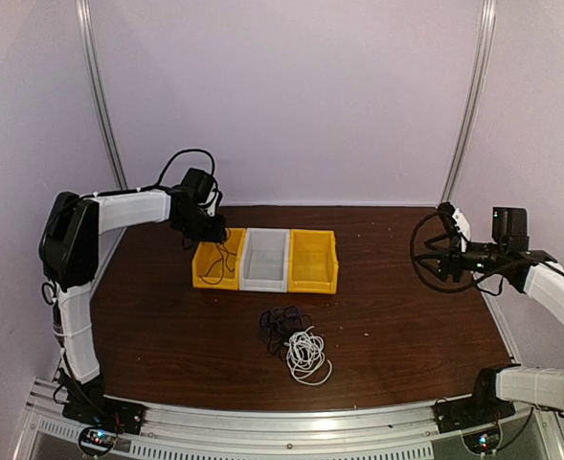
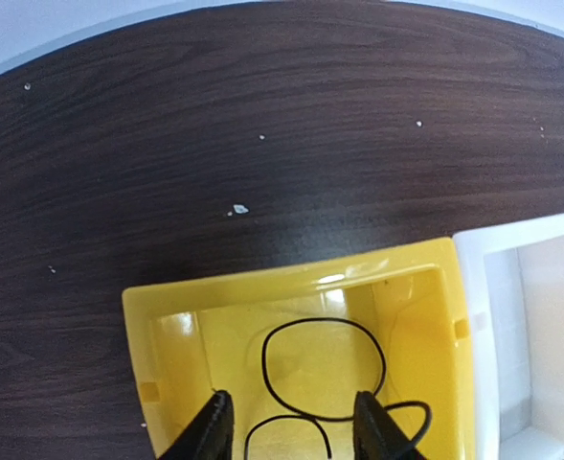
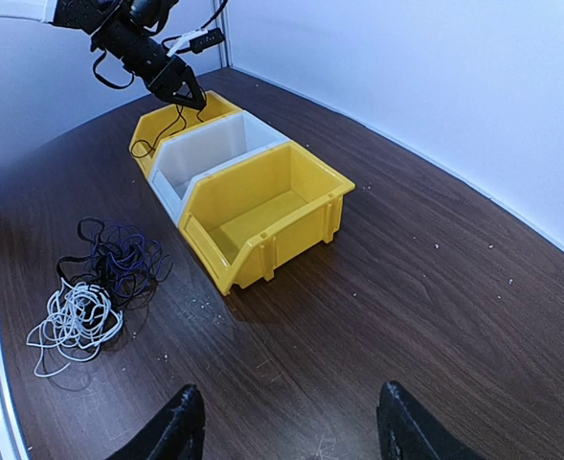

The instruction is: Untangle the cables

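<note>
A thin black cable [image 2: 325,369] lies looped on the floor of the left yellow bin [image 2: 291,283]; it also shows in the top view [image 1: 222,261]. My left gripper [image 2: 296,436] hangs open just above it, one finger on each side of the loops, over that bin [image 1: 205,273]. A tangle of dark purplish cables [image 1: 280,323] and a coiled white cable [image 1: 306,356] lie touching on the table in front of the bins, also in the right wrist view [image 3: 119,259] [image 3: 71,321]. My right gripper [image 3: 291,422] is open and empty above bare table at the right [image 1: 451,222].
Three bins stand in a row at mid table: the left yellow one, a white one [image 1: 266,259] and a right yellow one [image 1: 314,261]. The white and right yellow bins look empty. The dark wooden table [image 1: 406,326] ends at a metal rail in front.
</note>
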{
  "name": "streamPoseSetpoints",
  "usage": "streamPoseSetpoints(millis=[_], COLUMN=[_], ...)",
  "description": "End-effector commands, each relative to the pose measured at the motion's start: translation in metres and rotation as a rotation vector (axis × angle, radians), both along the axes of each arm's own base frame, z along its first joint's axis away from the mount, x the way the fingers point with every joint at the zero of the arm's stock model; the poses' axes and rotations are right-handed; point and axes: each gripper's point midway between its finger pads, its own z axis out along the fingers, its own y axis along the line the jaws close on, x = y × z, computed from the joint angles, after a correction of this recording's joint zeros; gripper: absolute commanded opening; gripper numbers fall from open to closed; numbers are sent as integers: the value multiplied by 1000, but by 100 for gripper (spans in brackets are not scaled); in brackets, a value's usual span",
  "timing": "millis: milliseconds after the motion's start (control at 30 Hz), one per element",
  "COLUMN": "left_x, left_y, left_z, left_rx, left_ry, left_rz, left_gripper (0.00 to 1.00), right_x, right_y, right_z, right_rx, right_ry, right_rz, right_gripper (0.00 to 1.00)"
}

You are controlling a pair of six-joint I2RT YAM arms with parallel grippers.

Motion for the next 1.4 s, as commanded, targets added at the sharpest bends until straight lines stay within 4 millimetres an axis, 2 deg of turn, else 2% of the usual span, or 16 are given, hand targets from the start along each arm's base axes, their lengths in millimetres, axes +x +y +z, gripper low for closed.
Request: streamPoseSetpoints(millis=[0, 100, 233, 333, 400, 467, 600, 700, 833, 1000, 1100, 1267, 1367], left_x=[-2, -9, -21, -35, -50, -69, -98, -107, -102, -82, -72, -54, -40], left_y=[5, 8, 11, 13, 12, 1, -9, -12, -12, -1, -5, -12, -10], left_z=[61, 75, 69, 66, 70, 72, 55, 39, 28, 17, 10, -10, -13], left_rx=[5, 5, 13, -15, -43, -70, -113, -125, -140, -111, -121, -105, -74], left_ry=[-109, -125, -89, -53, -53, -53, 1, 37, 32, 7, 0, 22, 3], left_rz=[-11, -23, -40, -30, -36, -80, -122, -109, -45, 94, 118, 148, 182], left_gripper=[50, 55, 56, 54, 48, 42, 39, 46, 50, 51, 50, 44, 33], right_x=[2, 2, 3, 3, 2, 3, 4, 5, 4, 3, 2, 2, 2], right_y=[-2, -2, -2, -1, -2, -2, -2, -2, -1, -2, -2, -2, -2], right_z=[2, 1, 1, 0, 1, 1, -1, -2, -2, 0, 1, 1, 1], right_rx=[-15, -18, -17, -16, -17, -18, -19, -21, -22, -22, -26, -28, -27], right_ry=[-14, -14, -12, -8, -11, -11, -6, -3, -3, -7, -12, -16, -14], right_rz=[-6, -5, -5, -5, -5, -7, -6, -5, -2, -5, -7, -4, -3], right_gripper=[62, 62, 62, 63, 62, 62, 62, 62, 62, 63, 63, 63, 63])
